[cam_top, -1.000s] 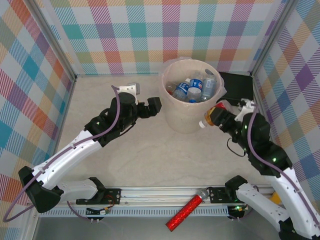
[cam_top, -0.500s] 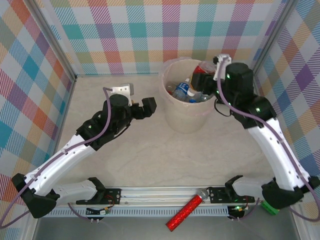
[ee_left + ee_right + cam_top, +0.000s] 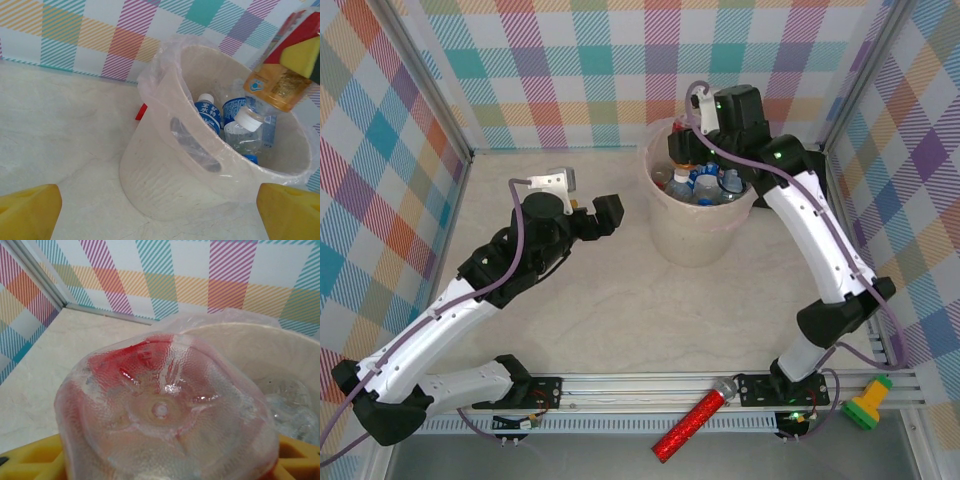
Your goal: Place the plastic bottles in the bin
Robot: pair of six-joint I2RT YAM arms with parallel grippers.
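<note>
Right claw (image 3: 685, 150): we find it closed on a plastic bottle, with its yellow pads (image 3: 30, 460) pressed to either side of the body.
Held bottle (image 3: 274, 80): it has a red label, amber contents and a white cap pointing down. Its ribbed base faces the right wrist camera.
Position of held bottle: it hangs over the mouth of the bin (image 3: 160, 175). We cannot tell whether the cap touches the bottles beneath.
Bin: it stands upright on the desk (image 3: 620, 300), with a clear liner folded over the rim. We note a handle slot in the wall on the left arm's side.
Bottles in bin (image 3: 705, 185): several lie inside, clear, with blue labels and white caps.
Left claw (image 3: 598, 210): the jaws stand wide and hold nothing. It hovers above the desk, left of the bin and apart from it, pointing at it.
Other items: a red glittery tube (image 3: 695, 420) lies on the near rail. A yellow-green item (image 3: 865, 410) sits at the near right corner.
</note>
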